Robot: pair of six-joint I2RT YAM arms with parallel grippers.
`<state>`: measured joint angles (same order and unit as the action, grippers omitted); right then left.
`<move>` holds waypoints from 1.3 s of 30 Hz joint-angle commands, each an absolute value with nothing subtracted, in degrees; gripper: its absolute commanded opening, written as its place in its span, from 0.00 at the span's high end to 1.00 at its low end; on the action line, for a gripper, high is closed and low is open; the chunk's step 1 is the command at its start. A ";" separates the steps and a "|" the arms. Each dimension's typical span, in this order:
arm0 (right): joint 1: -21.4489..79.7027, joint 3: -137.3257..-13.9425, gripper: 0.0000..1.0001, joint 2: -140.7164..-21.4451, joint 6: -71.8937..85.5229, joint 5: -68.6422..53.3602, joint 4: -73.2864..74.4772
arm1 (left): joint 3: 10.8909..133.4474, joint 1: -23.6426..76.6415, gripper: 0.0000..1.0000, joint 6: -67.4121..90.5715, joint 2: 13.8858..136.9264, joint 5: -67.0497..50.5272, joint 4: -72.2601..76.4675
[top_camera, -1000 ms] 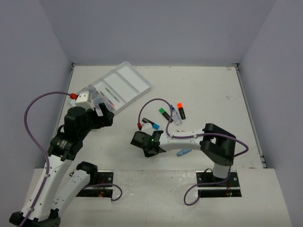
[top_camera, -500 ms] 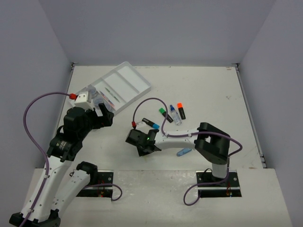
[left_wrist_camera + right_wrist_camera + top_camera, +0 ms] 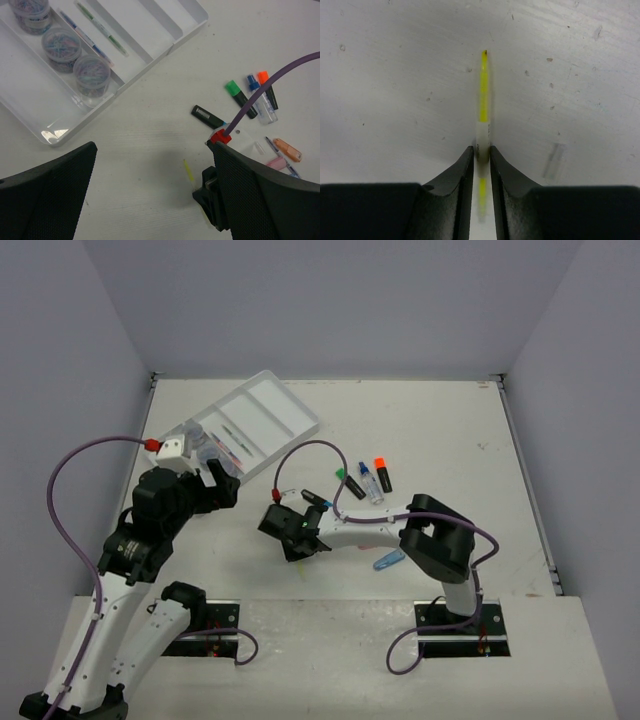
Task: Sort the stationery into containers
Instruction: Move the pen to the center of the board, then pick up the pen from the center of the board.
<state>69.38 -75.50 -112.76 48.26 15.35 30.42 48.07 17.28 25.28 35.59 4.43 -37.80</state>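
Observation:
A thin yellow pen [image 3: 483, 95] is pinched between the two black fingers of my right gripper [image 3: 481, 149], its tip pointing away over the bare table. From above, the right gripper [image 3: 290, 530] sits low near the table's middle. The left wrist view shows that pen [image 3: 188, 171] sticking out beside the right gripper. My left gripper [image 3: 155, 190] hangs open and empty above the table, just in front of the white divided tray [image 3: 290, 415]. The tray [image 3: 165, 47] holds three clear round jars [image 3: 91, 75] and thin pens [image 3: 100, 27].
Loose items lie right of centre: a green-capped highlighter [image 3: 349, 481], a blue-capped bottle [image 3: 371, 483], an orange-capped highlighter [image 3: 383, 474], a black highlighter [image 3: 318, 502] and a blue oblong piece [image 3: 388, 561]. Orange [image 3: 287, 149] and pink [image 3: 276, 163] pieces lie close by. Grey walls stand at the table's edges.
My right gripper has slid left across the table with the yellow pen in its fingers. The left arm has stayed where it was, still open.

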 commanded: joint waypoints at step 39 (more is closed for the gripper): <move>41.92 -46.59 1.00 -53.53 35.49 22.29 39.21 | 53.45 63.28 0.23 74.25 80.07 34.83 -31.34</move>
<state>42.24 -47.80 -53.43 36.72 21.56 38.80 49.79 63.15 65.58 76.98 29.17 -30.40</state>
